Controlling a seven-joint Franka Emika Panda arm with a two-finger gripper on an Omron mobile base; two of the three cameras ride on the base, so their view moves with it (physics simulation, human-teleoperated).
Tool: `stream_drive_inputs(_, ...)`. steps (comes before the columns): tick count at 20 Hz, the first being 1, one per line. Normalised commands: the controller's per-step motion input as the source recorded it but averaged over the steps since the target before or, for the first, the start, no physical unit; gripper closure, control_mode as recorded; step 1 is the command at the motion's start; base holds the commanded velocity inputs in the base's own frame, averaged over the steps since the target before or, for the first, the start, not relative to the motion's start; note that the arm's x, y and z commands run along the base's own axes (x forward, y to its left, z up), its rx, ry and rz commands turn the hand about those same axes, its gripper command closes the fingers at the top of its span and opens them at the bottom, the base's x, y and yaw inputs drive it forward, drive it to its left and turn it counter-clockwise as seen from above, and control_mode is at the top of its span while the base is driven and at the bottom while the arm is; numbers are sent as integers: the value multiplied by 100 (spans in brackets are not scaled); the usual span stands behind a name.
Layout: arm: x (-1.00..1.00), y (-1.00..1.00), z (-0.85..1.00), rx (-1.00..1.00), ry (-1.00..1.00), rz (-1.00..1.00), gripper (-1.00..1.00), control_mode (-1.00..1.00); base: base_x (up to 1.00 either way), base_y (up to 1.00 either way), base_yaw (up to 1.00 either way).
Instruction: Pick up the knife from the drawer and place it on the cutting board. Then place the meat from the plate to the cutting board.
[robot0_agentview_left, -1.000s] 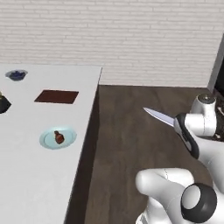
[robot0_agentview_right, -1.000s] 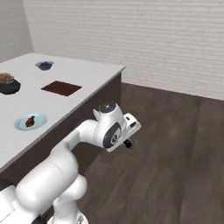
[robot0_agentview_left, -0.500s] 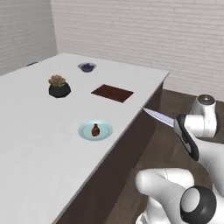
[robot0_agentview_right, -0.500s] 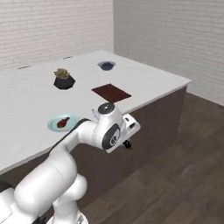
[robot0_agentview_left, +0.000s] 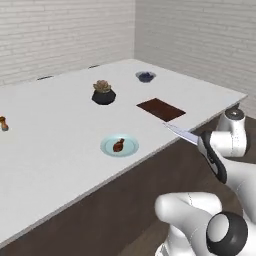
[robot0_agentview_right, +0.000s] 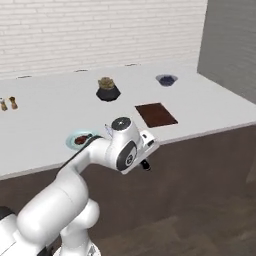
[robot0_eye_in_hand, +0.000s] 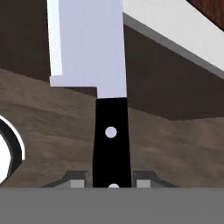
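— Where do we stand? The kitchen knife with the long silver blade and short black handle (robot0_eye_in_hand: 110, 131) is out of the drawer and in the air, its handle clamped between the two dark fingers (robot0_eye_in_hand: 78, 179).

— Firm grip, and the blade (robot0_agentview_left: 181, 133) points ahead of the fingers, out over the edge of the white worktop (robot0_agentview_left: 60, 150).

— So the pick-up looks done. What's left?

— Setting it down. The flat reddish-brown wooden cutting board (robot0_agentview_left: 161, 109) lies bare, just beyond the blade tip.

— And the small brown drumstick of meat (robot0_agentview_left: 118, 145)?

— On the round pale-blue plate (robot0_agentview_left: 131, 148), off to the left of the fingers, untouched. I'd call it under halfway: knife placement next, then the whole meat transfer.
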Motion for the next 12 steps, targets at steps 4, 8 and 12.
stream_drive_inputs(4, 0, 0, 0, 0, 0, 0, 100, 100, 7, -52, 70)
stream_drive_inputs(8, 0, 0, 0, 0, 0, 0, 100, 100, 6, -51, 71)
stream_drive_inputs(12, 0, 0, 0, 0, 0, 0, 100, 100, 14, -66, 64)
